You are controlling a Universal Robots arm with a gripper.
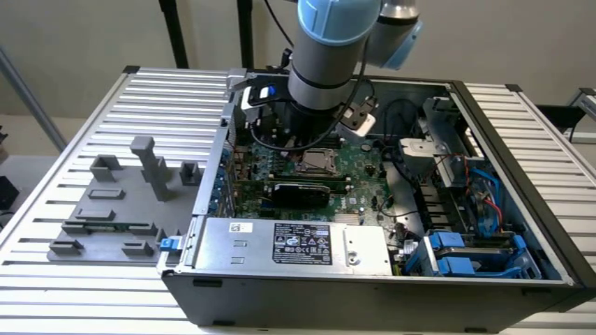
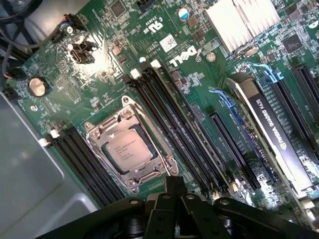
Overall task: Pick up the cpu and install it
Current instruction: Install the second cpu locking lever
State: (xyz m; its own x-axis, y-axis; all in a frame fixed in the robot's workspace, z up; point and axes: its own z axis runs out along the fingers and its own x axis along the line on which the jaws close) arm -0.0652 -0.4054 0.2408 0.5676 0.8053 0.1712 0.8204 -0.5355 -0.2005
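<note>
Chip location: cpu [image 2: 125,151] lies flat inside the metal socket frame [image 2: 130,149] on the motherboard [image 2: 164,55]; in the exterior view it shows as a pale square [image 1: 317,162] just below the arm [image 1: 326,63].
Gripper: gripper [image 2: 173,191] hangs above the board just beside the socket, jaws closed together, nothing between them, not touching the chip.
Task state: chip looks already seated; judged near done.
Doing it well: check that the chip sits level and square in the frame, no corner riding up; keep the closed fingers off the memory slots [image 2: 174,129] alongside the socket.
Hard to make out: socket pins under the chip are hidden; whether the frame's latch is locked I cannot tell.
Cut off: the arm blocks the gripper in the exterior view.
Glare: bright patch on the board washes out parts near the coin battery [image 2: 37,85].
</note>
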